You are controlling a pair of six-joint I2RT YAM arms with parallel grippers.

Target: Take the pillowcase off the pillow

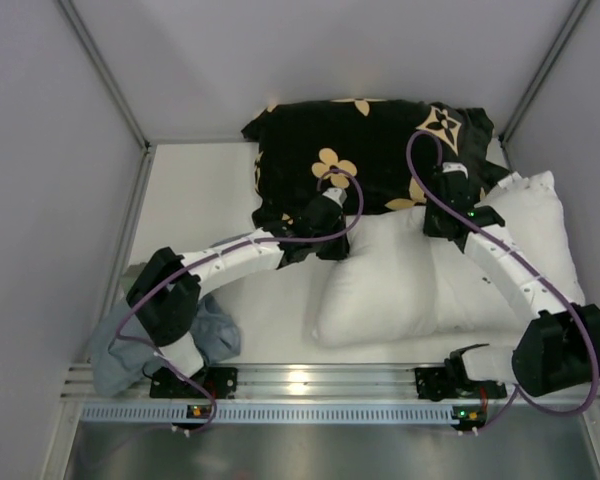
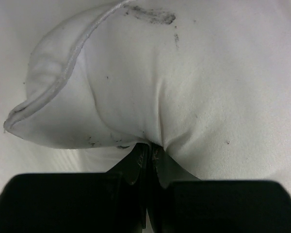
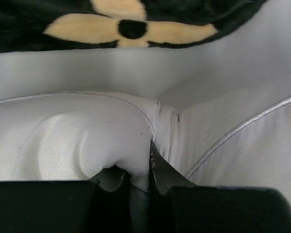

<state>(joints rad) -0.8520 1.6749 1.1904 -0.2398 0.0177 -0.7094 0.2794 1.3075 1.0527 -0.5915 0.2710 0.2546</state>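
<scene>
— What does the room look like?

— Plain pale grey walls [image 1: 310, 50] close in a white table [image 1: 200, 200] on three sides, with thin metal posts [image 1: 100, 70] running up the corners. A slotted metal rail [image 1: 320, 380] crosses the near edge and carries both arm bases.

— Where is the pillowcase?

— The pillowcase [image 1: 115, 355] lies crumpled at the near left corner of the table, against the left arm's base and partly under its shoulder. It is off the pillow [image 1: 400, 285] and apart from it. The pillow sits bare at centre right, plump and white, with a few dark smudges near one corner.

— And the two grippers?

— The left gripper [image 2: 148, 148] is narrowed to a pinch on a fold of the pillow's fabric beside its seamed corner. The right gripper [image 3: 140, 167] is likewise clamped on a bunch of the pillow's cloth along its far edge.

— Anything else on the table?

— A black pillow [image 1: 370, 140] with tan flowers lies at the far side, touching the white one.
</scene>
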